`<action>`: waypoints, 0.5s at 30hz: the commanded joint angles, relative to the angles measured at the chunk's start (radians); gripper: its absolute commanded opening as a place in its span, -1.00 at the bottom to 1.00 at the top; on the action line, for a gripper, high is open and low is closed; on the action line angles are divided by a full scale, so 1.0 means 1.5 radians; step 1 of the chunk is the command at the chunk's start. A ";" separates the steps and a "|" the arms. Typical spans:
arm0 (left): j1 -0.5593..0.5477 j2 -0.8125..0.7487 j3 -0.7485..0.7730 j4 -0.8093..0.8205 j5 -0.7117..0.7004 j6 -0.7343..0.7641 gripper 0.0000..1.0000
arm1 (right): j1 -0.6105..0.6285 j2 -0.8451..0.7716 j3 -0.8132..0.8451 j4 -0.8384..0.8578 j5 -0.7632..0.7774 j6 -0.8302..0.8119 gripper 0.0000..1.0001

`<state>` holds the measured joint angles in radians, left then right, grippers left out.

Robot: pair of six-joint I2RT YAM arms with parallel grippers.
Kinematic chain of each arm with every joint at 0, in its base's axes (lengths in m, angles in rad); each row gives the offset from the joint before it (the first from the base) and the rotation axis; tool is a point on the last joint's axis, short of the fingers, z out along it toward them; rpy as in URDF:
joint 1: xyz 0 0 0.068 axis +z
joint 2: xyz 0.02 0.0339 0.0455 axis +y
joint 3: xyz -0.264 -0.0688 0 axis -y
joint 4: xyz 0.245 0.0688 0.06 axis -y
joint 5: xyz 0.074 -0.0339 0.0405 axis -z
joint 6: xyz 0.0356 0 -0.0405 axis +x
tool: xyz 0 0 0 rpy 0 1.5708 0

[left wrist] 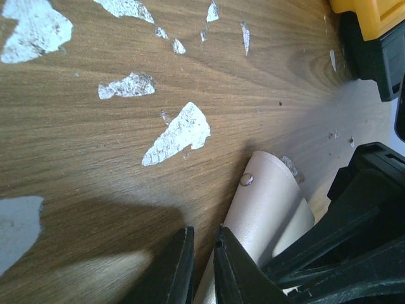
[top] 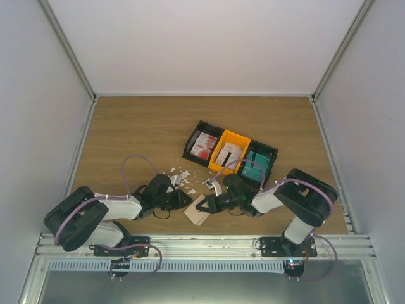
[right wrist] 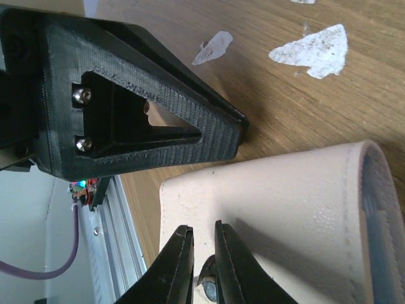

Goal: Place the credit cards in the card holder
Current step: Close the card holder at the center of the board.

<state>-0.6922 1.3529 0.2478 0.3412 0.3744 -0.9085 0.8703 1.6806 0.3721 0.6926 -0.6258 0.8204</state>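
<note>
Card holder (top: 197,211) lies folded on the table (top: 126,139), near the tray (top: 188,151) and between both arms, while the credit cards (top: 203,145) sit in the tray's bins, none yet loaded. Right gripper (right wrist: 199,266) has its jaws drawn almost together over the holder's flap at the snap but is not pinching it. Left gripper (left wrist: 201,269) is likewise all but closed at the holder's edge, though a hold there cannot be confirmed. You should pin one leaf low and peel the other slowly, as the soft flap may slip free.
</note>
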 commanded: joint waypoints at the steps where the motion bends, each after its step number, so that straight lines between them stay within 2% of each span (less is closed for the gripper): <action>1: -0.001 0.008 -0.016 -0.070 -0.057 0.009 -0.70 | 0.003 -0.023 0.024 -0.109 0.023 -0.018 -0.70; 9: -0.001 -0.043 -0.021 -0.086 -0.044 0.013 -0.60 | 0.003 -0.116 0.130 -0.330 0.130 -0.041 -0.26; 12: -0.001 -0.068 -0.022 -0.091 -0.032 0.020 -0.51 | 0.005 -0.147 0.178 -0.436 0.171 -0.053 -0.20; 15: -0.001 -0.084 -0.018 -0.101 -0.013 0.034 -0.45 | 0.016 -0.165 0.236 -0.592 0.211 -0.058 -0.21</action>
<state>-0.6922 1.2556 0.2356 0.2493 0.3519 -0.8978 0.8757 1.4746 0.6323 0.1429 -0.4248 0.7639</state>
